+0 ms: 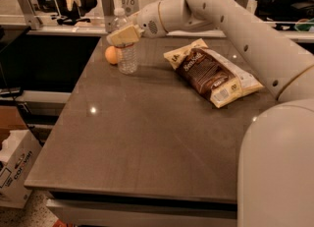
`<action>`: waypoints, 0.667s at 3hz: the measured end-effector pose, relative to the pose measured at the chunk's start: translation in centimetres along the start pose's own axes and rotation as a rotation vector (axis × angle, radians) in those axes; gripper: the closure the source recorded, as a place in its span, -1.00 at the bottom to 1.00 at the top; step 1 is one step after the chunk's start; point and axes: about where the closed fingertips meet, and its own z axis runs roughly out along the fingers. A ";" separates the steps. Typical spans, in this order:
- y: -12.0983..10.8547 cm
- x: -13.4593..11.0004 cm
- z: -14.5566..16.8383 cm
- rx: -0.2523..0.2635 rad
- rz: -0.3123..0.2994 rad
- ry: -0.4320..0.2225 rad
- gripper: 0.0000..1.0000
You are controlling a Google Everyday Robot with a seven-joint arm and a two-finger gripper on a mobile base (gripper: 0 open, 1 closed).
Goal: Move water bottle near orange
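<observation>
The water bottle stands upright on the brown table near its far left corner. It is clear, with a white cap. The orange lies right beside it on the left, touching or almost touching. My gripper reaches in from the right on the white arm and sits at the bottle's shoulder, just under the cap. It covers the upper part of the bottle.
A brown-and-yellow snack bag lies on the table to the right of the bottle. My white arm spans the far right side. A cardboard box stands on the floor at the left. Racks and clutter stand behind the table.
</observation>
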 end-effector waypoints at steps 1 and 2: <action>0.1 0.0 0.3 -0.005 0.000 0.000 -1.00; 0.1 0.0 0.3 -0.005 0.000 0.000 -1.00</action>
